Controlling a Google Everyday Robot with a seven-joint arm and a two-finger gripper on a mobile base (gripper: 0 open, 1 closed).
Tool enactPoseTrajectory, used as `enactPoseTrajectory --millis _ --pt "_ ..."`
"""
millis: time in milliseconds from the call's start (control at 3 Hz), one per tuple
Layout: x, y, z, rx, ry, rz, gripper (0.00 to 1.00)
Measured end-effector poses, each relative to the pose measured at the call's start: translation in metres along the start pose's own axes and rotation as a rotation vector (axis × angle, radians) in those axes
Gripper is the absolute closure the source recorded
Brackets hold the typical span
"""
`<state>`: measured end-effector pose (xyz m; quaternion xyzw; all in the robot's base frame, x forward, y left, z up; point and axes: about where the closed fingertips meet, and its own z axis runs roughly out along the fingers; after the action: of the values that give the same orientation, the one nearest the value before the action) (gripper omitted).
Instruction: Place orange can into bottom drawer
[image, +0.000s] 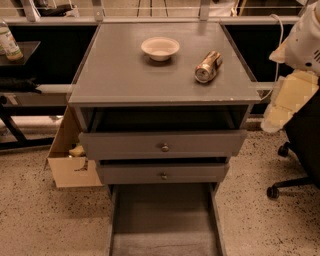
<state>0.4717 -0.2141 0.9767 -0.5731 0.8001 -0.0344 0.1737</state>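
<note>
Camera view: the orange can (208, 66) lies on its side on the grey surface (115, 75), right of a white bowl (160, 48) and near the right edge. A glancing touch could roll it off that edge. The bottom drawer (165, 220) stands pulled out below two upper drawers, whose jutting fronts could catch the can on the way down. The hand (287, 100) hangs at the right, well apart from the can; it is open. The drawer's front end is cut off.
</note>
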Motion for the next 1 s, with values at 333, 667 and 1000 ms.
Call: enactPoseTrajectory --millis 333,667,1000 --pt "-0.016 -0.041 0.015 0.048 -0.025 0.094 0.00" --pt "-0.041 -0.074 0.038 0.048 -0.102 0.182 0.00" --pt "-0.041 -0.074 0.038 0.048 -0.102 0.182 0.00"
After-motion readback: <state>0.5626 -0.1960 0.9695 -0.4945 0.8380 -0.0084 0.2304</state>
